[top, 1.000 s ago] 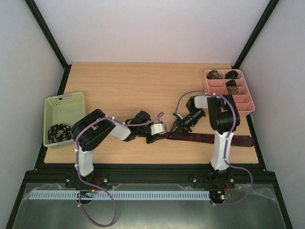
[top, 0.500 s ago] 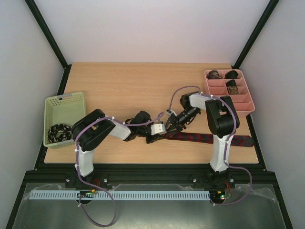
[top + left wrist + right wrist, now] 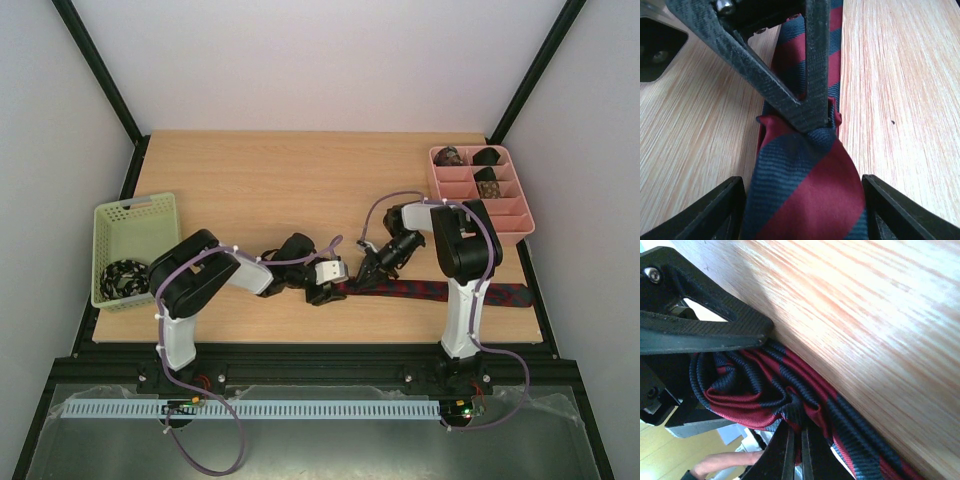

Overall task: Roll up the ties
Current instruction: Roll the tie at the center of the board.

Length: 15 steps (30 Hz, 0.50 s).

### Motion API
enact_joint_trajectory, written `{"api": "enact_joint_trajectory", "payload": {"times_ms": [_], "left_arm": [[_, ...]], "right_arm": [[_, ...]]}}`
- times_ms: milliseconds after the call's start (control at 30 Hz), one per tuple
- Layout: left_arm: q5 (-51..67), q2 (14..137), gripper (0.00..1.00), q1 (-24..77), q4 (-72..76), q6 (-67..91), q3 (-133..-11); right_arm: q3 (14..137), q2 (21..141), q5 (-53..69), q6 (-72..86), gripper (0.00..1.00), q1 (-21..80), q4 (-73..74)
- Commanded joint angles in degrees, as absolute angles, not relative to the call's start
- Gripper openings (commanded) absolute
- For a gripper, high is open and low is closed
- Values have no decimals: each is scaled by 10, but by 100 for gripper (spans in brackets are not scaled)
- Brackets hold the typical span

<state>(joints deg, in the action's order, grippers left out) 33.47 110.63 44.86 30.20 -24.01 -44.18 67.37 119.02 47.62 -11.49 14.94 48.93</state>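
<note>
The dark red tie with navy stripes (image 3: 440, 291) lies flat on the table (image 3: 280, 180) near its front edge. It runs from the centre towards the right edge and passes beneath the right arm. Both grippers meet at its left end. The left gripper (image 3: 330, 293) faces right along the strip. In the left wrist view its fingers (image 3: 722, 210) stand on either side of the tie (image 3: 805, 195), and the fabric fills the gap, touches both and bulges upward. In the right wrist view the same fingers (image 3: 700, 330) hold the tie (image 3: 755, 385) gathered in folds between them, so the jaws are clamped across the tie's width. The right gripper (image 3: 370, 277) comes down at an angle just beside the left one. Its fingertips (image 3: 782, 450) are almost together, pinching a fold of the fabric. One right finger (image 3: 812, 95) presses onto the strip just ahead of the left gripper (image 3: 802, 200). At the table's far right, the pink divided tray (image 3: 515, 228) holds coiled ties (image 3: 488, 157) in its far compartments. At the left edge, the pale green basket (image 3: 110, 215) holds a black-white tie (image 3: 125, 276).
</note>
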Motion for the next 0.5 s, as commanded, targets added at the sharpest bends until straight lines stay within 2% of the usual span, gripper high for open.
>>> {"api": "enact_joint_trajectory", "payload": {"times_ms": [0,167,467], "left_arm": [[343,1081,69,440,266,-226,-418],[355,1051,74,427,298,-234,-382],[352,1076,72,418,341,-232,-399]], "right_arm": [[652,1223,408,-107,1,143,460],[658,1239,391,-101,1,134,455],[662,1246,390,-94,1,134,448]]}}
